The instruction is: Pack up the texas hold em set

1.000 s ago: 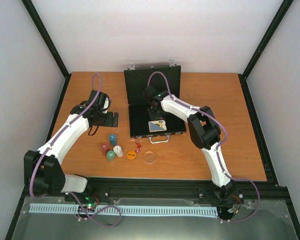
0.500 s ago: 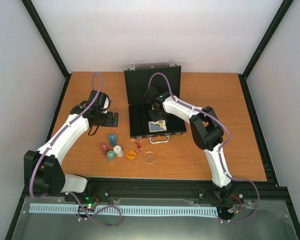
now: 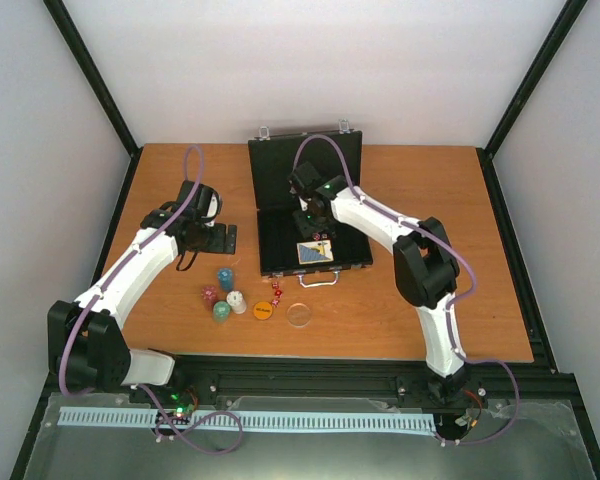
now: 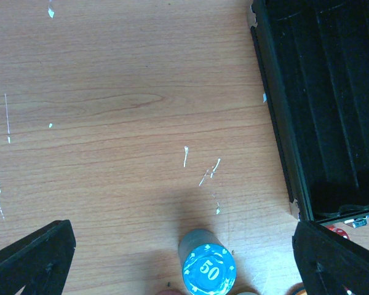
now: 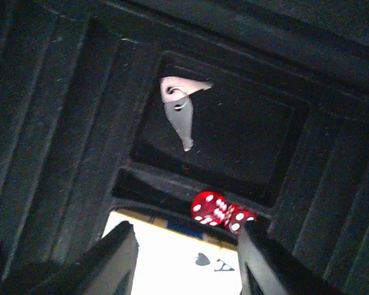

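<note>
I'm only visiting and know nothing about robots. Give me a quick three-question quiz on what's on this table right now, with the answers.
1. True or false: the black briefcase lies open on the table.
2. Which number is printed on top of the blue chip stack? A) 25 B) 50 C) 100
3. Fill in: the dice inside the briefcase, next to the card deck, are ____ with white dots.

Key: 1 true. 2 B. 3 red.
</note>
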{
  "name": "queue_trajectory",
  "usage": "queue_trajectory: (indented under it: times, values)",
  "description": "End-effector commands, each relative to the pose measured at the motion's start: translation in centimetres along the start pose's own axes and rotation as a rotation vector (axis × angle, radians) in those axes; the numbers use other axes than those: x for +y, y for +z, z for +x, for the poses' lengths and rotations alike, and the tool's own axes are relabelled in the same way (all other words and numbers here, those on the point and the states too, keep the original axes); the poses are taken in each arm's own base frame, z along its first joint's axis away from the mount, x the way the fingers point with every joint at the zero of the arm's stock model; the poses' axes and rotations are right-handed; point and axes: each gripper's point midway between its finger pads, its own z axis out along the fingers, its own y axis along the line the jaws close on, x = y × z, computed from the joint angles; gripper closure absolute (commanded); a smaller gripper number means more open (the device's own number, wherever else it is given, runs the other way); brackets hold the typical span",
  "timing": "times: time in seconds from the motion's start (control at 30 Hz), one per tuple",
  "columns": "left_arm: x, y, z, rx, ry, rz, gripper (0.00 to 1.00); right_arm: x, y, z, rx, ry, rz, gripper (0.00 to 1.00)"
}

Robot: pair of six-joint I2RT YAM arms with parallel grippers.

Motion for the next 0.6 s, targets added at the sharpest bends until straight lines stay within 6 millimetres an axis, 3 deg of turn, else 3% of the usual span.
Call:
queue_trajectory:
  times: [0.0,0.1,0.23,0.4,0.57]
  values:
    - [-0.2,-1.6,-1.7,-0.064,-0.013,0.006,0.0,3.9,-3.1,1.2,0.004,-0.085,-0.061,0.5]
    - [-0.1,-2.2,-1.8,-0.075,-0.015,0.005,0.0,6.7,-4.3,3.3,0.018,-0.146,-0.091,0.36]
    - [0.1,-3.1,-1.8,-0.094,-0.021,0.002,0.0,9.5,-5.8,5.5,0.022,-0.164,-0.145,0.02]
    - [0.1,-3.9,-1.5,-0.109,-0.022,0.011,0.0,10.8,-6.2,6.4,0.033,-0.138,-0.216,0.0]
    - [0.2,-4.0,-0.9,-0.106,-0.023,0.015,0.0,13.1,-6.2,8.2,0.066,-0.218,-0.254,0.0]
